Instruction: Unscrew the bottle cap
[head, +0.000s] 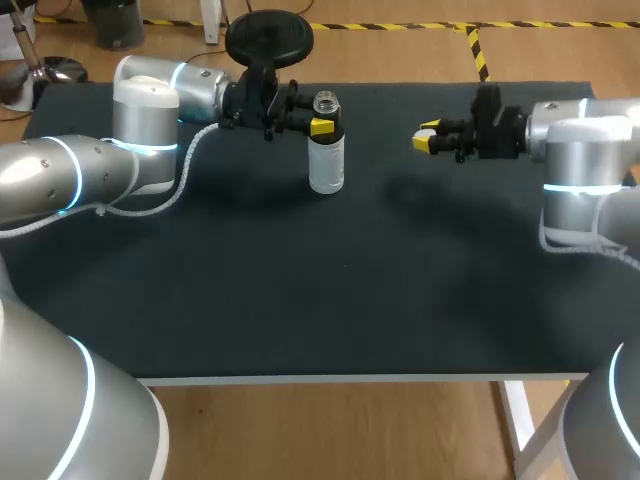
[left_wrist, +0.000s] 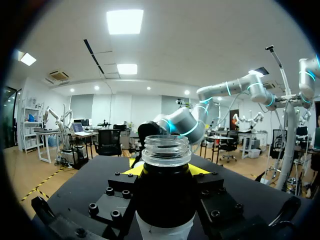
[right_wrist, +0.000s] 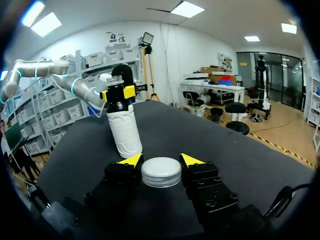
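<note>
A white bottle (head: 327, 155) with a dark upper part stands upright at the back middle of the table, its glass mouth (left_wrist: 166, 150) uncapped. My left gripper (head: 318, 126) is shut on the dark part just under the mouth, with yellow tips on either side of it (left_wrist: 165, 170). To the bottle's right, apart from it and above the table, my right gripper (head: 428, 138) is opening around the silver cap (right_wrist: 161, 172), which sits flat between its yellow fingertips (right_wrist: 131, 160). The right wrist view shows the bottle (right_wrist: 125, 131) ahead, with the left gripper (right_wrist: 120, 93) around its neck.
The black table top (head: 300, 280) stretches from the bottle to the front edge (head: 330, 378). A white cable (head: 190, 172) from my left arm hangs near the back left of the table.
</note>
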